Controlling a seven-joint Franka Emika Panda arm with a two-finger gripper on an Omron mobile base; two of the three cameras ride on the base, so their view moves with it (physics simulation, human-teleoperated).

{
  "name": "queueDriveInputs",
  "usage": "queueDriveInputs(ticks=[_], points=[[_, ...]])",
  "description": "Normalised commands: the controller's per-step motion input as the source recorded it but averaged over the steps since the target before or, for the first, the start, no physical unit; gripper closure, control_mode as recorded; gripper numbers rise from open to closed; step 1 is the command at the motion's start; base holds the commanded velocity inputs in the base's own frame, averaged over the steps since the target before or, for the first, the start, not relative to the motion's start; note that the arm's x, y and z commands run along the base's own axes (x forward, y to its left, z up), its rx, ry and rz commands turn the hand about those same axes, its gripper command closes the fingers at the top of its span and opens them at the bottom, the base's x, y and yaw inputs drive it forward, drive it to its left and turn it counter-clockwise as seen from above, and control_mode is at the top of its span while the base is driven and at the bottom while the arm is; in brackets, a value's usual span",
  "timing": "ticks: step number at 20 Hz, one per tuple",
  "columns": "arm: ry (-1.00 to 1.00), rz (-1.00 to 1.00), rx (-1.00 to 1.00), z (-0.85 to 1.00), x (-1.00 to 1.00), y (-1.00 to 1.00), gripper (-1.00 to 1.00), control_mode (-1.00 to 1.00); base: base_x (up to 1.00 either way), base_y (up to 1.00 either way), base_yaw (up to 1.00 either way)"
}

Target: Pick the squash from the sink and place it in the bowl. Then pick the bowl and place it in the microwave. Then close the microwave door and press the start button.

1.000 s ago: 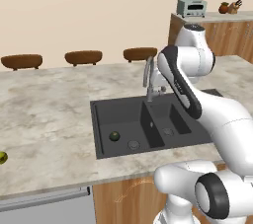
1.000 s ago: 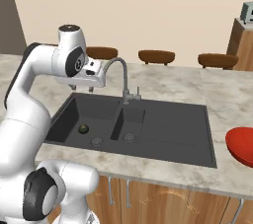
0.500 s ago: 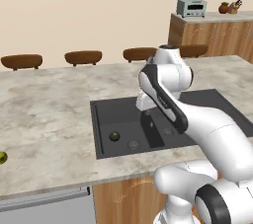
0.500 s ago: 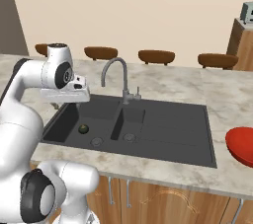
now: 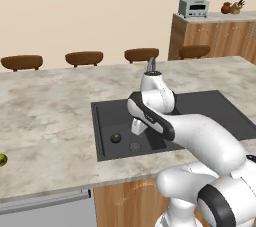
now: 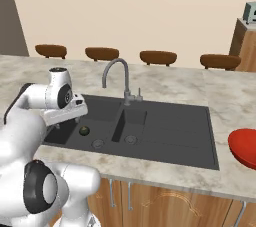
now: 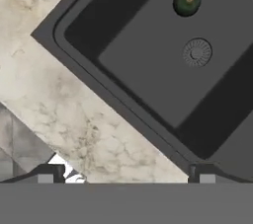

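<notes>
The two-finger gripper [image 7: 126,172] hangs with fingers spread wide, holding nothing, above the dark grey matte sink [image 7: 148,70], apart from the small dark green squash [image 7: 187,2].

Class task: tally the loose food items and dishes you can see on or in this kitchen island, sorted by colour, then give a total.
Dark green: 1, the squash in the sink
Yellow-green: 1, the fruit on the counter
Red: 1, the bowl
Total: 3
</notes>
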Motion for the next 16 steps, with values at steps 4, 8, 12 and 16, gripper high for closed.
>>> queueDriveInputs(ticks=[4,8,12,16], points=[[0.03,0.17,-0.04,-0.73,0.52,0.10,-1.00,-1.00,0.00,0.00,0.00],[0.02,0.06,0.00,-0.52,0.68,0.14,-1.00,-1.00,0.00,0.00,0.00],[0.03,0.00,0.00,-0.45,0.75,0.43,-1.00,-1.00,0.00,0.00,0.00],[0.01,0.00,0.00,-0.41,0.68,0.55,-1.00,-1.00,0.00,0.00,0.00]])
